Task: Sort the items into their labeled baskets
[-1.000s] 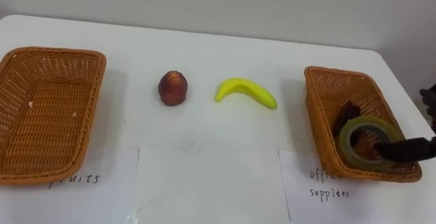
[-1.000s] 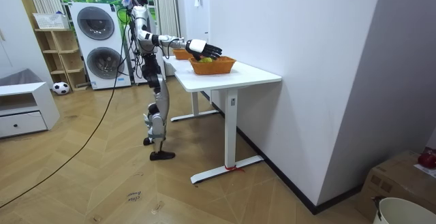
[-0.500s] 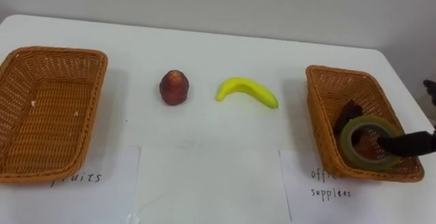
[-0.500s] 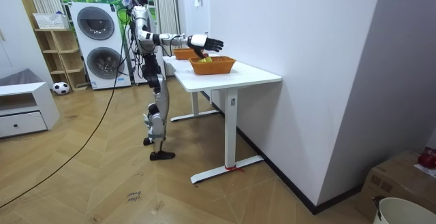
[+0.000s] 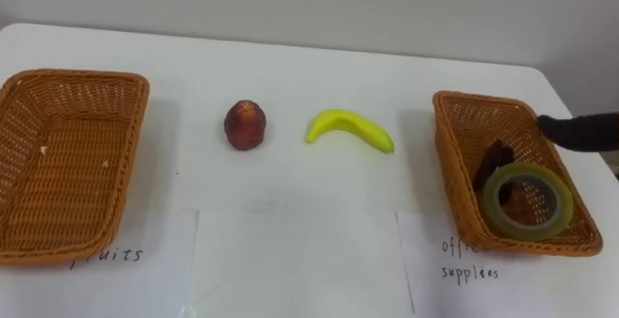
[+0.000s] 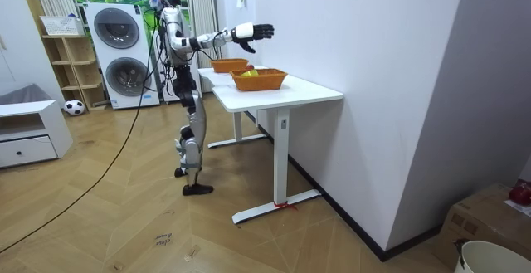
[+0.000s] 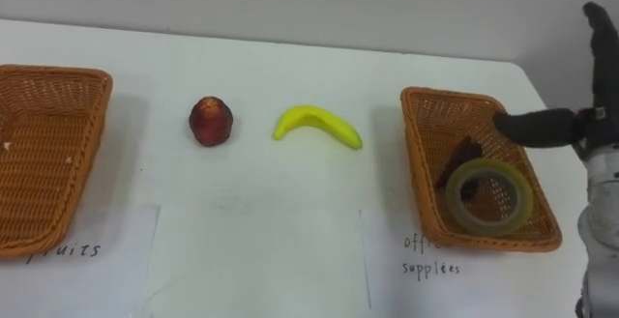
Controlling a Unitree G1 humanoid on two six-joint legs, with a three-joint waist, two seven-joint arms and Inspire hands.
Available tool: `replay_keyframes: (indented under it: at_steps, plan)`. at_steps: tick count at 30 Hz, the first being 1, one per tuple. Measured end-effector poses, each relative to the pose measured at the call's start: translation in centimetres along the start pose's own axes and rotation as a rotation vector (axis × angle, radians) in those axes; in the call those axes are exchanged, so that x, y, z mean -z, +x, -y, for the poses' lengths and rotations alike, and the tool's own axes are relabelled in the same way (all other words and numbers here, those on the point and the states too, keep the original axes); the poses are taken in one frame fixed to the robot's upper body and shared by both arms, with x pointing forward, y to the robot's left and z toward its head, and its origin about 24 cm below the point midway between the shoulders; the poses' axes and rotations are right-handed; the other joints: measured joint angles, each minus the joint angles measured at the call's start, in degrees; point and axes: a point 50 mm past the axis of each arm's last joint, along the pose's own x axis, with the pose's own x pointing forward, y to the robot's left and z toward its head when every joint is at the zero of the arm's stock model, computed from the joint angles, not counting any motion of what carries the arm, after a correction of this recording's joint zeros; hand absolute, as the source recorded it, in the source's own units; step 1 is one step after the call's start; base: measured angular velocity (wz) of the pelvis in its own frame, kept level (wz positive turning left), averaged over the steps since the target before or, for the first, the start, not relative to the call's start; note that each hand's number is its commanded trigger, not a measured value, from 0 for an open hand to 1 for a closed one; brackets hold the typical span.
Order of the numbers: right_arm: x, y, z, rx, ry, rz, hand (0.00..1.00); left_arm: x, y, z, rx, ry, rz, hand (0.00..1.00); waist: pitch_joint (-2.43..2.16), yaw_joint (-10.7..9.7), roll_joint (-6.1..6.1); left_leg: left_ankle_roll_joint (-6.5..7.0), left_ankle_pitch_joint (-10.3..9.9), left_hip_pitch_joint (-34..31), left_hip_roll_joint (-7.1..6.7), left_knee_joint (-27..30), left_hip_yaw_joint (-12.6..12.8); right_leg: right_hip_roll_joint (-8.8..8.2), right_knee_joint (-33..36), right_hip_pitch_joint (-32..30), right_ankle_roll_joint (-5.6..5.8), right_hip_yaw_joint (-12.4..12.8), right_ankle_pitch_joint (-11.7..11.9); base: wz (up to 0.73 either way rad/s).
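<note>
Just let go of the tape roll (image 5: 527,200) in the right basket (image 5: 447,168).

Raised the right hand (image 7: 556,127) up and off that basket since a second ago, fingers spread and holding nothing, now hovering over its far right rim. Left the tape roll lying flat inside, touching a dark item (image 5: 493,160). Judging by that, done with the office side. Still to move the red fruit (image 5: 244,124) and the banana (image 5: 349,130), both lying on the bench (image 5: 290,231) between the baskets, into the empty left basket (image 5: 77,76). Can read a handwritten left slip (image 5: 164,270) as "fruits", its first letter tucked under the rim, and a right slip (image 5: 435,279) as "office supplies", its first word partly covered.
</note>
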Motion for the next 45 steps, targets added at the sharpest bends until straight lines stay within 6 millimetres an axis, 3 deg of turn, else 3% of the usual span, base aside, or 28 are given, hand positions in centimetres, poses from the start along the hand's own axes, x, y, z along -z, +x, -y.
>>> replay_keyframes:
  at_steps: [9,14,19,22,29,35,45]
  plan:
    - [-1.8,0.6,-0.1,-0.003,0.065,0.067,0.0,0.4,0.0,0.1,0.027,0.007,-0.017,0.0,-0.05,1.7,0.37,0.0,0.0,-0.1,0.03,0.0,-0.1,-0.01,0.0,-0.1,0.0,-0.5,0.0,0.0]
    - [-1.8,0.6,-0.8,-0.04,0.066,0.066,0.0,1.1,-0.1,0.2,0.03,0.02,-0.052,0.0,-0.29,3.1,-0.26,0.0,0.0,-0.1,0.05,0.1,-0.3,-0.13,-0.1,0.2,0.0,-1.6,0.0,0.0]
    - [-2.0,0.4,-3.0,-0.156,0.067,0.062,0.0,1.4,-0.1,0.1,0.03,0.029,-0.064,0.0,0.16,4.6,-1.34,0.0,0.0,-0.5,0.03,0.7,-0.9,-0.27,0.0,0.2,0.0,-3.0,0.0,0.05]
    - [-2.5,0.7,-3.5,-0.19,0.1,0.071,0.0,1.7,-0.1,-0.1,0.03,0.05,-0.065,0.0,0.03,5.1,-1.79,0.0,0.0,-1.2,0.01,0.9,-1.6,-0.33,0.0,0.1,-0.01,-3.5,0.0,0.11]
    - [-3.6,1.9,-4.4,-0.215,0.152,0.097,0.0,1.8,-0.1,-0.2,0.039,0.081,-0.064,0.0,0.12,6.4,-1.61,-0.02,0.0,-3.7,-0.05,2.2,-3.8,-0.65,0.0,-0.8,-0.02,-6.2,0.0,0.17]
    - [-4.4,2.4,-5.8,-0.265,0.146,0.115,0.0,0.8,0.1,0.1,0.07,0.107,-0.036,0.0,0.5,7.0,-0.53,-0.04,0.0,-5.6,-0.13,3.0,-4.6,-0.74,-0.1,-1.9,-0.02,-6.3,0.0,0.07]
    - [-4.8,2.6,-6.4,-0.299,0.145,0.124,0.0,0.4,0.2,0.0,0.075,0.11,-0.022,0.0,0.07,7.8,-0.54,-0.05,0.1,-6.6,-0.21,3.2,-4.8,-0.87,-0.1,-2.8,-0.02,-6.3,0.0,0.0]
